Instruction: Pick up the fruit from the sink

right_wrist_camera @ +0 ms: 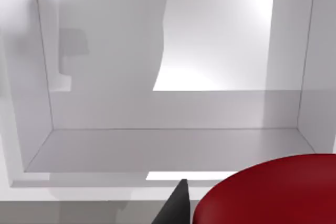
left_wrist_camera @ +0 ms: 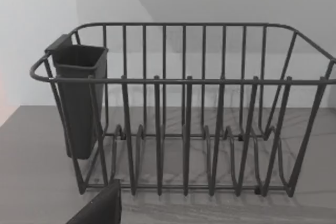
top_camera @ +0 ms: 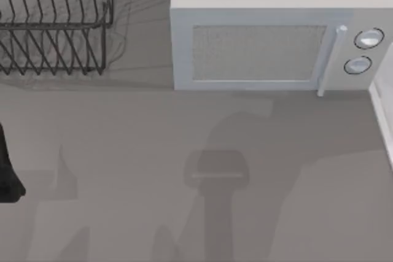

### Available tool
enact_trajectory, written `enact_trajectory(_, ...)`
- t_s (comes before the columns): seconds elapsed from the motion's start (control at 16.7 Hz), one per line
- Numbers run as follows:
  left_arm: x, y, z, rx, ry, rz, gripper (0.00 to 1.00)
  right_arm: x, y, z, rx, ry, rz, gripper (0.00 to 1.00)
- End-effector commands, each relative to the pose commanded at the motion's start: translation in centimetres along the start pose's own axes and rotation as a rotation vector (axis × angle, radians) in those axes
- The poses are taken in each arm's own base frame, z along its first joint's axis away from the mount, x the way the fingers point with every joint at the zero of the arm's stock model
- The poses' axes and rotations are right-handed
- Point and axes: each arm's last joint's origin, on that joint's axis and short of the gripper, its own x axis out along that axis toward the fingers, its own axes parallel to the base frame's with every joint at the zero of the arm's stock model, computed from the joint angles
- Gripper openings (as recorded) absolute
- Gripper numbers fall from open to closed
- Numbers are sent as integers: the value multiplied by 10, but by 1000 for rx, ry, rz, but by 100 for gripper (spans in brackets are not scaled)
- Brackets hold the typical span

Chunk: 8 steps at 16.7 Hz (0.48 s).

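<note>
The fruit (right_wrist_camera: pixel 273 195) is a glossy red ball, large and close in the right wrist view. One dark finger (right_wrist_camera: pixel 176 205) of my right gripper (right_wrist_camera: pixel 257 211) presses against its side, so the gripper is shut on it. Behind and below them lies the white sink (right_wrist_camera: pixel 157 148), with a flat floor and upright walls. My left arm (top_camera: pixel 7 170) is parked at the table's left edge. In the left wrist view one of its fingers (left_wrist_camera: pixel 100 208) sits well off to the side, and that gripper is open with nothing in it.
A dark wire dish rack (top_camera: pixel 55 23) with a utensil cup (left_wrist_camera: pixel 79 103) stands at the back left. A white microwave (top_camera: pixel 270 35) stands at the back, door shut. A white edge (top_camera: pixel 387 121) runs along the table's right side. Grey counter (top_camera: pixel 184 151) spreads across the front.
</note>
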Motion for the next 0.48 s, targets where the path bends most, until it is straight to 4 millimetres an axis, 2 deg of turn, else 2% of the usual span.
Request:
enact_trajectory(0.12,0,0,0,0,0,0,100,1,2,1,-1,1,1,0)
enact_trajectory(0.24,0,0,0,0,0,0,100,0,15,2,-3,3,6,0)
enact_trajectory(0.36,0,0,0,0,0,0,100,-2,43,5,-7,6,14,0)
enact_trajectory(0.48,0,0,0,0,0,0,100,-4,83,6,-11,13,25,0)
